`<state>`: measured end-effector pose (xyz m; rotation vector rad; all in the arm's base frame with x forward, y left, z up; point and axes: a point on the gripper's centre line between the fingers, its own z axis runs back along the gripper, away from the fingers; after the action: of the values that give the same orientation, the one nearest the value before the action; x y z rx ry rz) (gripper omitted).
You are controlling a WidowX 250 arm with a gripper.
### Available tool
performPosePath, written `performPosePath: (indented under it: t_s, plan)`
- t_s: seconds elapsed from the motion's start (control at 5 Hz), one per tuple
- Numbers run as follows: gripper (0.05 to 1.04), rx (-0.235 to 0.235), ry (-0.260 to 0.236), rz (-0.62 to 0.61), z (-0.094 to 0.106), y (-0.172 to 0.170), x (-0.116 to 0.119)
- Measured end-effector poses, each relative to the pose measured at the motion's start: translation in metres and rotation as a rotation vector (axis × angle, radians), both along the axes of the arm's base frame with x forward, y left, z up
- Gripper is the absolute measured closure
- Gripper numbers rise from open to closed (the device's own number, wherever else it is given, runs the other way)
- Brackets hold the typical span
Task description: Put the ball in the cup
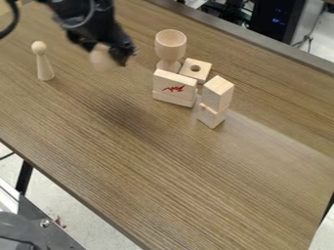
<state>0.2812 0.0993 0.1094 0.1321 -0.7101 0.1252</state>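
Observation:
In the upper left of the camera view hangs my gripper [103,50], above the table and to the left of the cup. It is shut on a pale, round wooden ball [100,58], which shows blurred between its fingers. A light wooden cup [171,46], shaped like a goblet, stands upright on the table at the upper middle. Its lower part is partly hidden by the blocks in front.
In front of the cup is a rectangular block with a red mark [174,88]; a square block with a hole [201,76] is beside it. Two stacked blocks [218,93] stand to the right. A wooden peg figure [43,65] stands at the left of the brown table [189,180].

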Motion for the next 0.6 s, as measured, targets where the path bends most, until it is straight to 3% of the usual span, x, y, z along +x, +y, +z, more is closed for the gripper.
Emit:
performPosePath:
  t_s: [0.4,0.6]
  plan:
    - [0.329,0.005,-0.095,-0.079,0.023,-0.012,0.038]
    - [0.329,0.012,-0.117,-0.097,0.029,-0.013,0.049]
